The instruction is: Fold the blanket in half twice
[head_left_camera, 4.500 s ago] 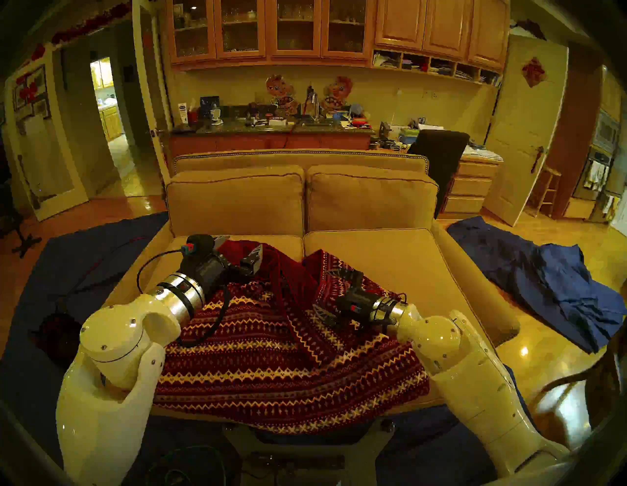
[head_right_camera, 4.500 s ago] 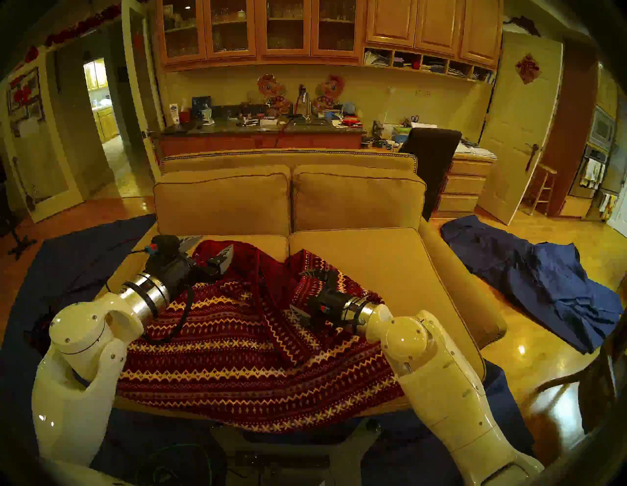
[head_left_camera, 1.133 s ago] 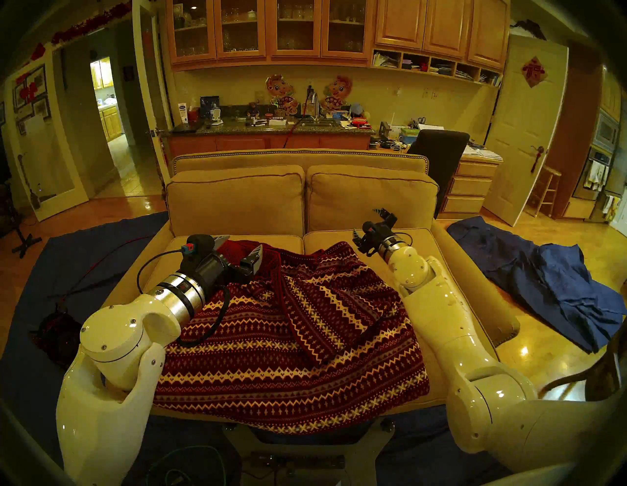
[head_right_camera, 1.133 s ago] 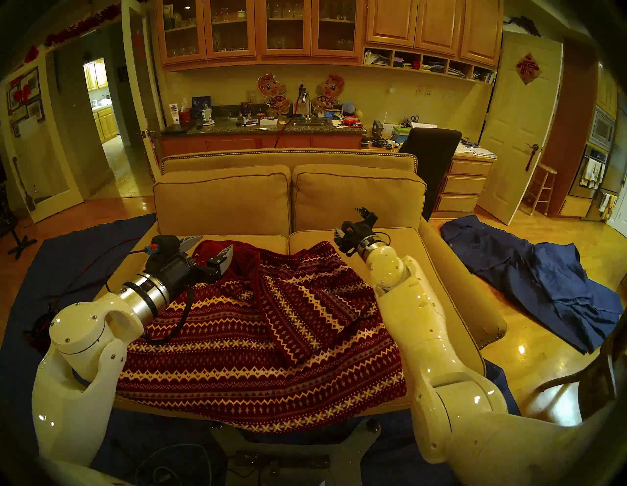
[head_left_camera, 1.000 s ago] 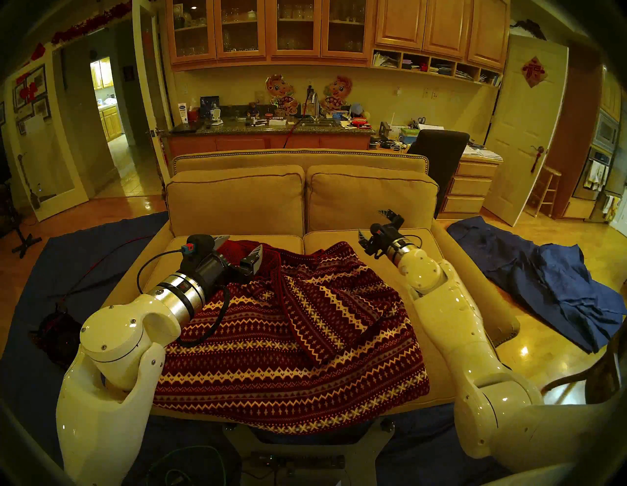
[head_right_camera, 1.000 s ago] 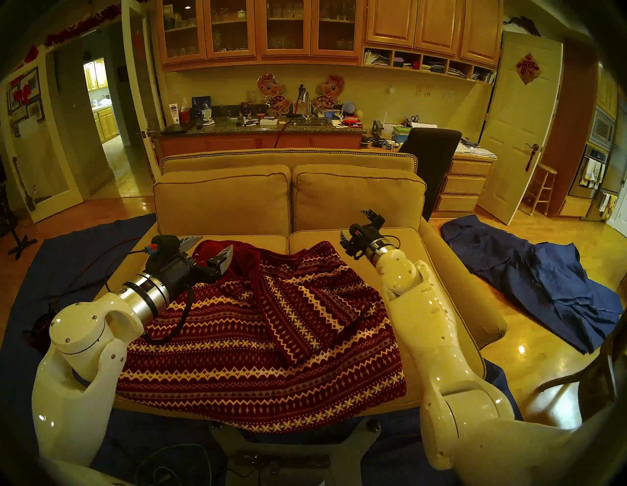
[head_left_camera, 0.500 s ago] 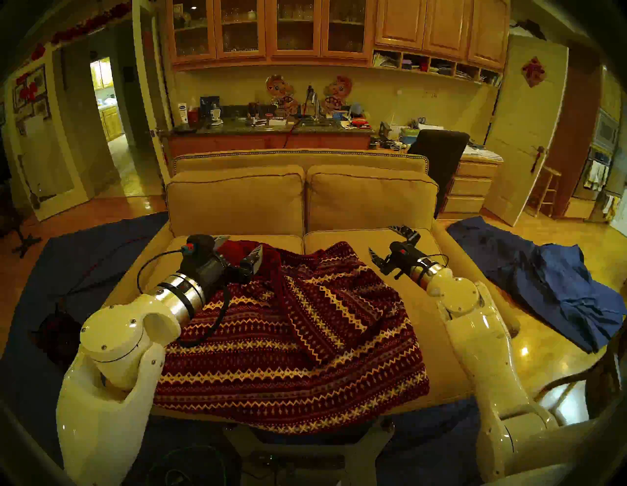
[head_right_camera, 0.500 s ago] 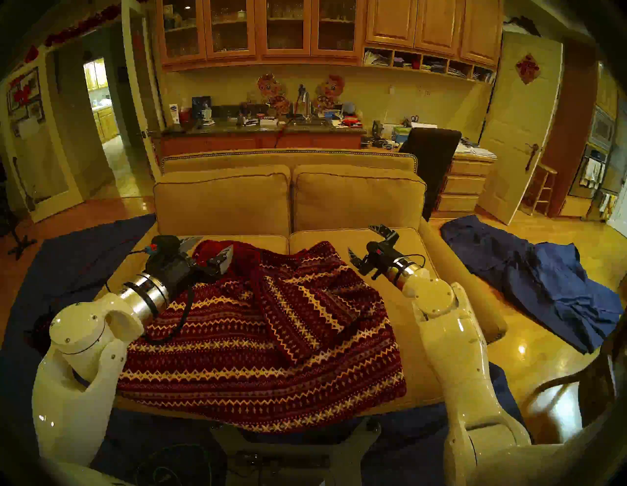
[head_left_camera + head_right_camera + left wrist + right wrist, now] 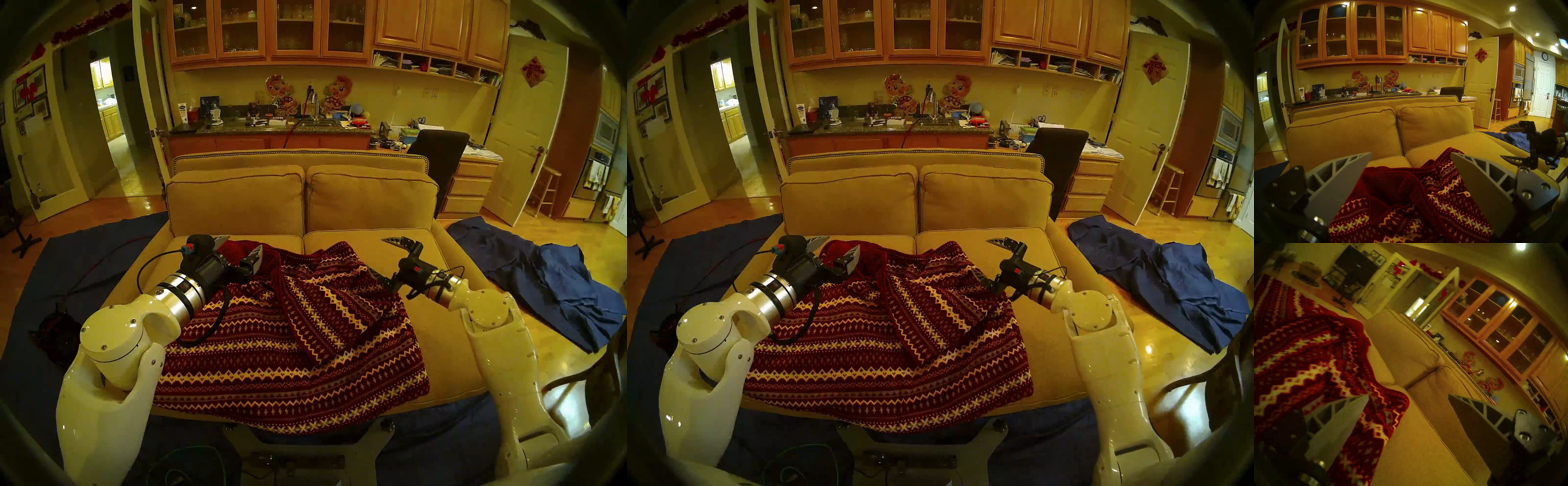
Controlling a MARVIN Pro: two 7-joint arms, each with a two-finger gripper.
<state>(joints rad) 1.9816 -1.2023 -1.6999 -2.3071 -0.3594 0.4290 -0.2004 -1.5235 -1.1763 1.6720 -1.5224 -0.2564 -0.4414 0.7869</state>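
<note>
Head views: the blanket (image 9: pixel 291 339) lies rumpled across the tan sofa (image 9: pixel 373 203), mostly on its left seat cushion, front edge draped over the seat. The left claw (image 9: pixel 241 250) hovers above the blanket's far bunched part, spread wide and empty. The right claw (image 9: pixel 385 259) stands wide at the blanket's right edge, holding nothing.

Left wrist view: plain red reverse shows between the fingers (image 9: pixel 1342 179).

Right wrist view: blurred; the blanket's corner lies beside one finger.

We're in a home: tan sofa (image 9: pixel 302 203) up front, wood kitchen cabinets (image 9: pixel 271 30) and cluttered counter (image 9: pixel 268 127) at the far wall.
</note>
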